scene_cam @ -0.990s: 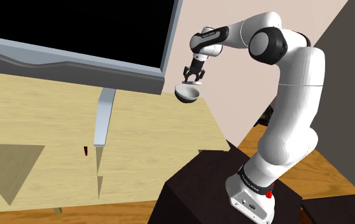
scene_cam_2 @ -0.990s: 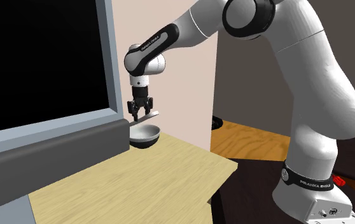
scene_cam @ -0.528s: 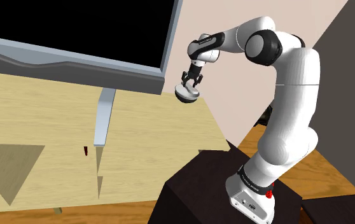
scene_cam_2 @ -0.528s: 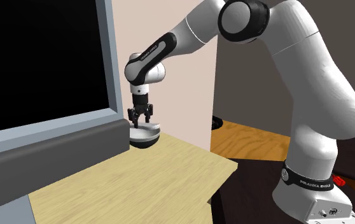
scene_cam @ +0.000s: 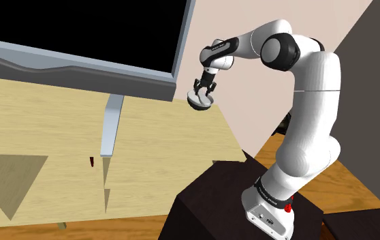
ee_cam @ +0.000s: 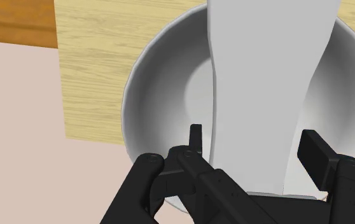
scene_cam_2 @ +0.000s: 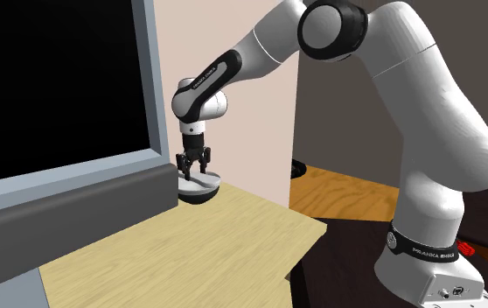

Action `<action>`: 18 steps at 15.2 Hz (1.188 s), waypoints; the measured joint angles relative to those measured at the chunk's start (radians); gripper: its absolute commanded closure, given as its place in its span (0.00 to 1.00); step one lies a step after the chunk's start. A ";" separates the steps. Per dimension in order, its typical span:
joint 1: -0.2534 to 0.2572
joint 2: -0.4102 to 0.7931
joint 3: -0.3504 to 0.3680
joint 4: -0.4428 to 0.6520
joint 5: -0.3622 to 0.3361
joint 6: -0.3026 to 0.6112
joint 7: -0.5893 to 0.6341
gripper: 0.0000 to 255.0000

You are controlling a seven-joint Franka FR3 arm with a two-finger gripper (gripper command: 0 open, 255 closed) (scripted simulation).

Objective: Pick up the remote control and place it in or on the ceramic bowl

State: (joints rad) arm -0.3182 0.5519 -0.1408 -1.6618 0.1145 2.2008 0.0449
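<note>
Looking down the gripper (ee_cam: pixel 254 141), I see its fingers spread apart, one on each side of the white remote (ee_cam: pixel 265 70), not squeezing it. The remote lies in the bowl (ee_cam: pixel 151 95) on the table (ee_cam: pixel 93 57).

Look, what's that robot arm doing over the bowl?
The white robot arm has lowered its black gripper right onto a bowl. The bowl sits on the wooden table, next to a big black screen. A long, pale remote control is under the gripper and reaches across the inside of the bowl. So the remote is at the bowl now, but I can't tell whether the gripper has let it go.
</note>
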 measured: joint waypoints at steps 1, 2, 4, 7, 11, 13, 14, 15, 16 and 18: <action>0.000 0.000 0.000 0.000 0.000 0.000 0.000 0.00; 0.000 0.001 0.000 0.000 0.000 0.001 0.000 0.00; -0.001 0.002 0.000 0.000 0.000 0.001 0.000 0.00; -0.001 0.001 -0.001 0.000 0.000 0.001 0.000 0.00; 0.000 -0.044 -0.007 0.036 -0.009 -0.079 0.004 0.00; 0.001 -0.056 -0.007 0.039 -0.012 -0.095 0.007 0.00; 0.002 -0.058 -0.008 0.039 -0.012 -0.096 0.007 0.00; 0.002 -0.059 -0.008 0.039 -0.012 -0.097 0.008 0.00; 0.002 -0.059 -0.008 0.038 -0.012 -0.098 0.008 0.00; 0.002 -0.060 -0.008 0.038 -0.012 -0.098 0.008 0.00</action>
